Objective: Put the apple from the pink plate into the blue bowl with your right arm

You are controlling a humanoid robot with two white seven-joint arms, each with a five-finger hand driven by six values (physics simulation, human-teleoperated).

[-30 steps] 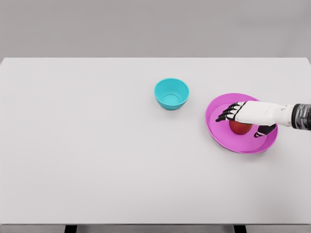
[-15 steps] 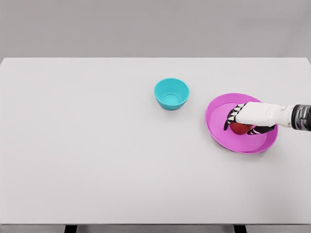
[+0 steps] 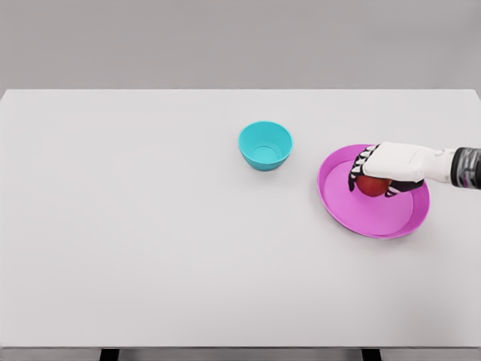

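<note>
Apple [image 3: 372, 186] now higher over pink plate [image 3: 361, 218], half-hidden within right hand's [image 3: 385, 170] closed grip

So the bowl [image 3: 265, 145] sits on the tabletop [image 3: 150, 226], a bit right of center toward the back. The plate [image 3: 373, 210] is off to its right and slightly nearer, well apart from it. The apple [image 3: 371, 186] is over the plate's back half, with the right hand [image 3: 383, 169] on top of it.
</note>
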